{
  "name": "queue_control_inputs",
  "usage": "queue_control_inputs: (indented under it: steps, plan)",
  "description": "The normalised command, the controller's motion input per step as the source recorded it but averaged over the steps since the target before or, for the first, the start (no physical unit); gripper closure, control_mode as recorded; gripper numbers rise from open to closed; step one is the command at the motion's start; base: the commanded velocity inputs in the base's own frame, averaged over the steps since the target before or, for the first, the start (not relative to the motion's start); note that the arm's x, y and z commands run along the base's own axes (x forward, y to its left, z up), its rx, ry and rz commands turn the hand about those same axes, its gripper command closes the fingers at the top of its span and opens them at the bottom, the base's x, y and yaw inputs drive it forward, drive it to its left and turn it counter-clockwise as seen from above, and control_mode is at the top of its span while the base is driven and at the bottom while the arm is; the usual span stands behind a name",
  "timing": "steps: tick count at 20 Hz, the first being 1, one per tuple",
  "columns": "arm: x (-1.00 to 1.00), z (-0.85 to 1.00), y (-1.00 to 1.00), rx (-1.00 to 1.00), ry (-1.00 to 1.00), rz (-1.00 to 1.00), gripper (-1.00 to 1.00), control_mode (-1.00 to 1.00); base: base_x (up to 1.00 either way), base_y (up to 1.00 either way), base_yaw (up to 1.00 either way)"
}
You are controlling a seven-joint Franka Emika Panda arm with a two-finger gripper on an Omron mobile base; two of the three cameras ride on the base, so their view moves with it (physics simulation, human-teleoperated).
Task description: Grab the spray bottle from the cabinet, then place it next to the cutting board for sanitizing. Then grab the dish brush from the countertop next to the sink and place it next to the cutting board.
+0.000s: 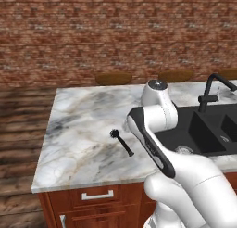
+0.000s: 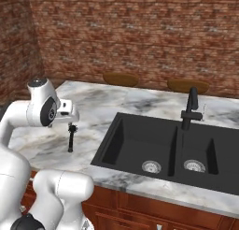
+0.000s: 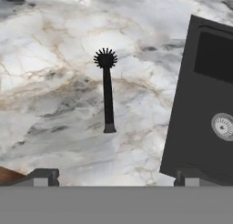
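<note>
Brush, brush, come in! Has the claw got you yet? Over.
Claw open, empty, above brush. Brush flat on counter beside sink. Nothing in the way.

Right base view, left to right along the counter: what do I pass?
Dish brush → sink left basin → faucet → sink's right basin.

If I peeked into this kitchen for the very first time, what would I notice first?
Probably the little black dish brush, lying all alone on the white-grey marble countertop, just left of the sink. Next comes that big black sink with its angular faucet. The robot's end effector hangs open above the brush, touching nothing, and a red brick wall runs behind it all.
</note>
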Motion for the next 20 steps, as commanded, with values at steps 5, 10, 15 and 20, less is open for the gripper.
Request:
queue_control_inputs:
  steps: [5,10,15,20]
  plan:
    - [0.32,-0.43,0.13,0.00,0.00,0.00,-1.00,-1.00,0.00,0.00,0.00]
    - [0.29,-0.32,0.02,0.00,0.00,-0.01,-1.00,-1.00,0.00,0.00,0.00]
    - [0.31,-0.28,0.01,0.00,0.00,0.00,-1.00,-1.00,0.00,0.00,0.00]
    - [0.30,-0.27,0.05,0.00,0.00,0.00,-1.00,-1.00,0.00,0.00,0.00]
